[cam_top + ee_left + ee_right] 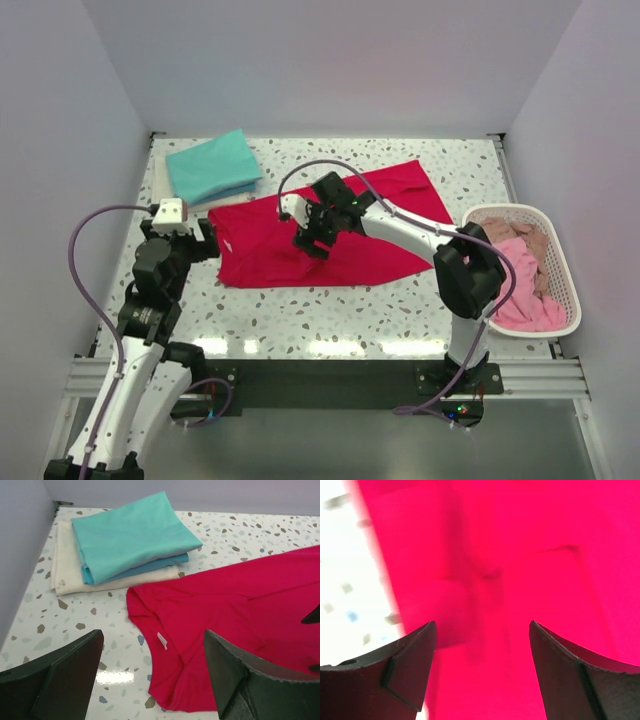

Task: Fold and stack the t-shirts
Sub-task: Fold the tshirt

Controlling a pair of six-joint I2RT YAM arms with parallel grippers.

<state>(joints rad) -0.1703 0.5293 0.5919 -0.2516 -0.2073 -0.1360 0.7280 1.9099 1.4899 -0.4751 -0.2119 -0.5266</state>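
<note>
A crimson-red t-shirt [370,215] lies spread flat mid-table; it also shows in the left wrist view [240,610], with its white neck label [162,640], and in the right wrist view [520,555]. A folded teal t-shirt [212,165] [130,532] lies on a folded cream one [65,570] at the back left. Pink t-shirts [525,295] lie in the basket. My left gripper [205,242] [155,680] is open and empty, well above the red shirt's collar end. My right gripper [310,242] [482,670] is open and empty, just above the red shirt's middle.
A white mesh laundry basket [572,290] stands at the table's right edge. White walls close in the table at the left, back and right. Bare speckled tabletop [330,320] lies between the red shirt and the near edge.
</note>
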